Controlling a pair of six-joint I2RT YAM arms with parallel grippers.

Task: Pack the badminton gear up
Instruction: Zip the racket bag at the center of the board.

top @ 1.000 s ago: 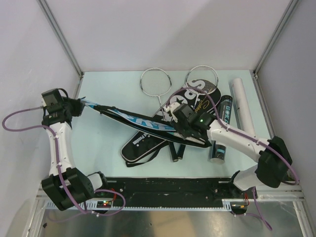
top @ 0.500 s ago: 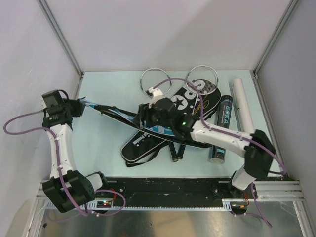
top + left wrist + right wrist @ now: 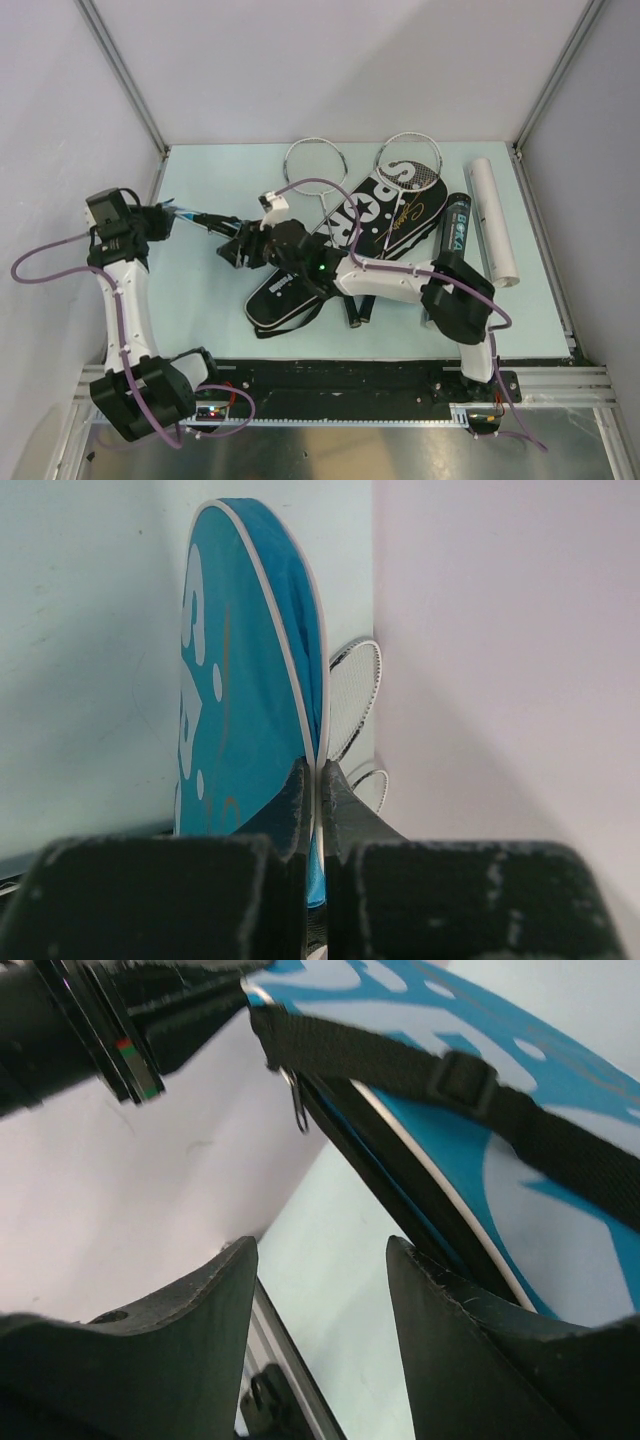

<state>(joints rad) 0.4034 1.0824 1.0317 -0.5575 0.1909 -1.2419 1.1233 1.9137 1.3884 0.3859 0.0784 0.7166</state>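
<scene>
My left gripper (image 3: 172,214) is shut on the end edge of a blue racket bag (image 3: 205,218) and holds that end off the table at the left. In the left wrist view both fingers (image 3: 296,800) pinch the blue bag's (image 3: 240,700) white-piped rim. My right gripper (image 3: 230,250) is open beside the bag, close to the left gripper. In the right wrist view it (image 3: 320,1260) holds nothing. The blue bag (image 3: 570,1160) and its black strap (image 3: 400,1060) lie just above the right finger. Two rackets (image 3: 315,165) (image 3: 410,150) lie at the back.
A black "SPORT" bag (image 3: 390,200) lies under the rackets' shafts and a second black bag (image 3: 285,300) lies in front. A black tube (image 3: 452,235) and a white tube (image 3: 490,215) lie at the right. The left wall (image 3: 60,150) is close behind the left gripper.
The right arm has swept left along the blue bag, from the table's middle to near the left gripper, and its jaws have opened wider. The left gripper holds still.
</scene>
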